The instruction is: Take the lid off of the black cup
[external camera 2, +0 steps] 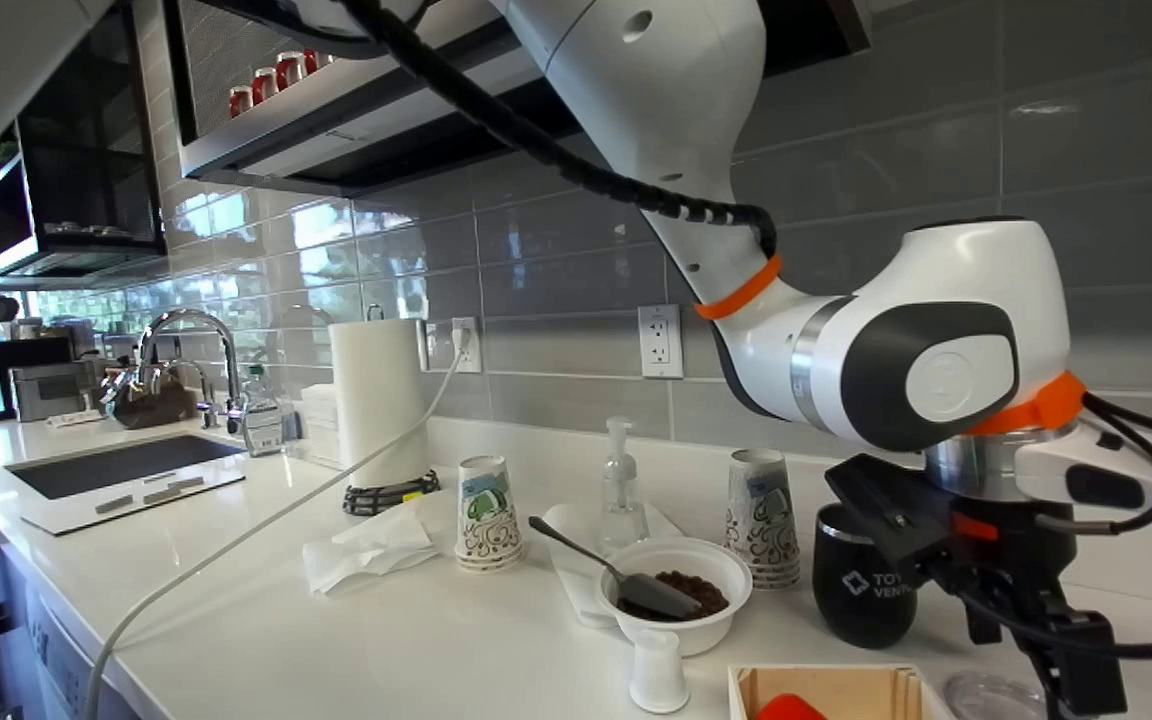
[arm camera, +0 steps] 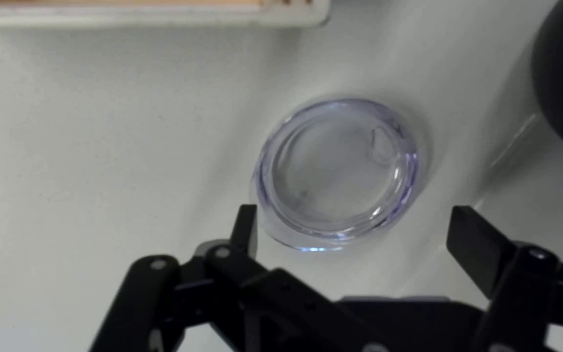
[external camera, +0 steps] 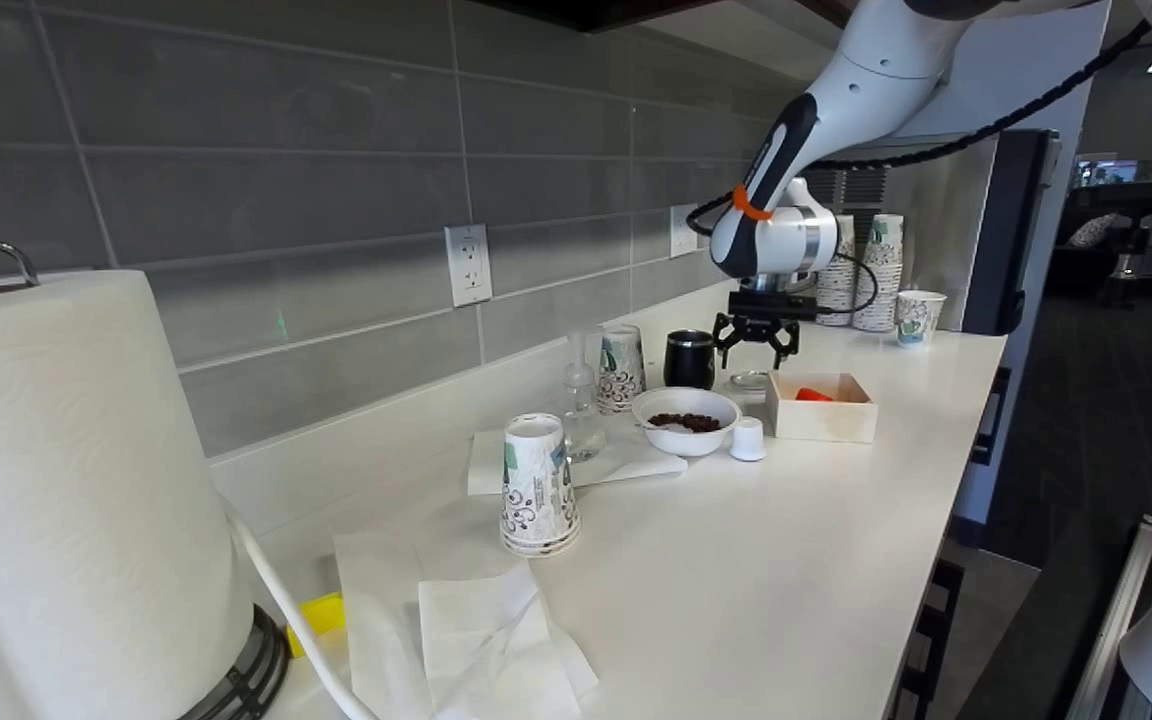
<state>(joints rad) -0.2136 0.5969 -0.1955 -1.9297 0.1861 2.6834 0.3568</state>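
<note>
Bowl (external camera: 688, 446), six o'clock from black cup (external camera: 689, 366) in an exterior view, holds brown pieces (external camera: 693, 423); gripper (external camera: 752, 355) spread wide near lid (arm camera: 336, 171).

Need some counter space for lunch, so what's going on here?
A robot arm is here to uncover the black cup, which stands upright on the counter. A clear round lid, apparently the cup's, lies on the counter by the wooden box, apart from the cup. The gripper hangs open near the lid, holding nothing. The cup looks uncovered, so the lid seems to be off already.
</note>
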